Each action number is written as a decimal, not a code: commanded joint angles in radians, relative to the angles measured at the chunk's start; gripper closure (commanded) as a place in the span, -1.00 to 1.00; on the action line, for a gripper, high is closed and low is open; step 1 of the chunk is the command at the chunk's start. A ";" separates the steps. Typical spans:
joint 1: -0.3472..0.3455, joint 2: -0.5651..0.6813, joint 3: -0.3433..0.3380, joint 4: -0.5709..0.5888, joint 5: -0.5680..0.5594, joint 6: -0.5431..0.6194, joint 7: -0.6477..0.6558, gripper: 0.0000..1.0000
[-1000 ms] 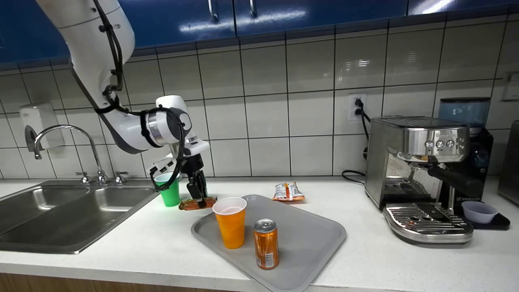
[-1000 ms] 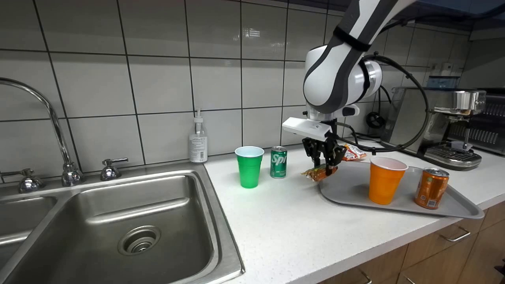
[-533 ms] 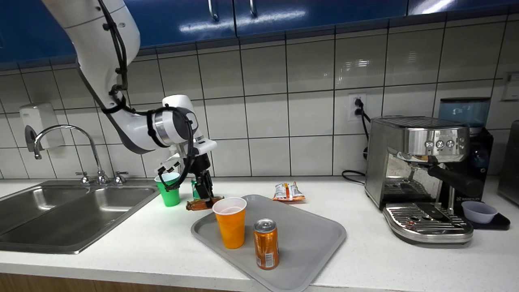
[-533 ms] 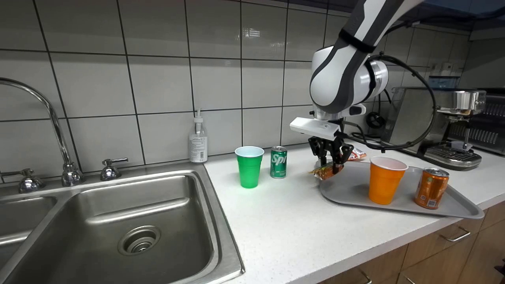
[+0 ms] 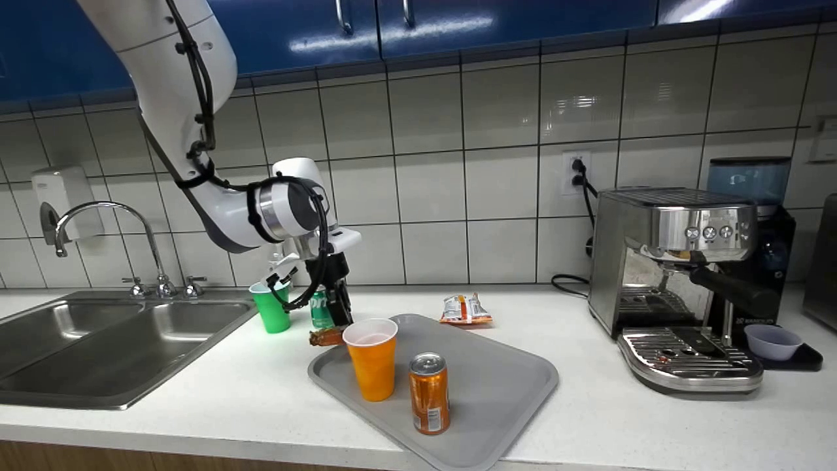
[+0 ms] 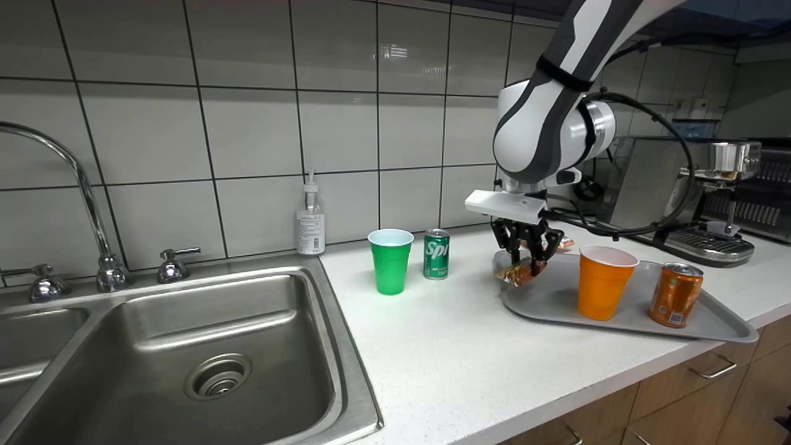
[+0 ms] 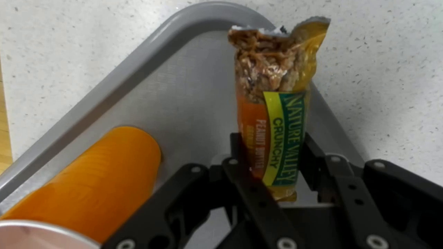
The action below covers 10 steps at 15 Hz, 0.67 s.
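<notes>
Granola bar point(image 7: 277, 114) hangs above corner of gray tray point(image 7: 193, 86) nearest sink point(image 6: 343, 352), gripped along both sides by claw point(image 7: 270, 148), jaws partway closed on it. Toward front edge of desk point(image 6: 445, 358): orange can point(image 5: 429, 396), upright on tray; orange cup point(image 5: 373, 363) standing just behind. Farther back, between sink and tray: green cup point(image 6: 390, 262), green can point(image 6: 436, 254), both upright. Near desk's back edge: orange-and-white packet point(image 5: 465, 310).

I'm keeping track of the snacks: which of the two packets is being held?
The Nature Valley bar, gripped by the end effector. The other, a white-and-orange packet, lies on the counter near the tiled wall.
</notes>
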 commanded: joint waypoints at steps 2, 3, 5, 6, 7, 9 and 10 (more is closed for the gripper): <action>-0.019 0.025 0.002 0.023 -0.004 0.010 -0.061 0.67; -0.019 0.029 0.002 0.026 -0.003 0.011 -0.069 0.67; -0.019 0.037 0.002 0.031 -0.001 0.010 -0.084 0.67; -0.018 0.042 0.002 0.035 0.001 0.010 -0.090 0.67; -0.018 0.046 0.002 0.038 0.001 0.009 -0.094 0.67; -0.017 0.052 0.001 0.043 0.003 0.008 -0.101 0.67; -0.017 0.055 0.000 0.045 0.003 0.008 -0.103 0.67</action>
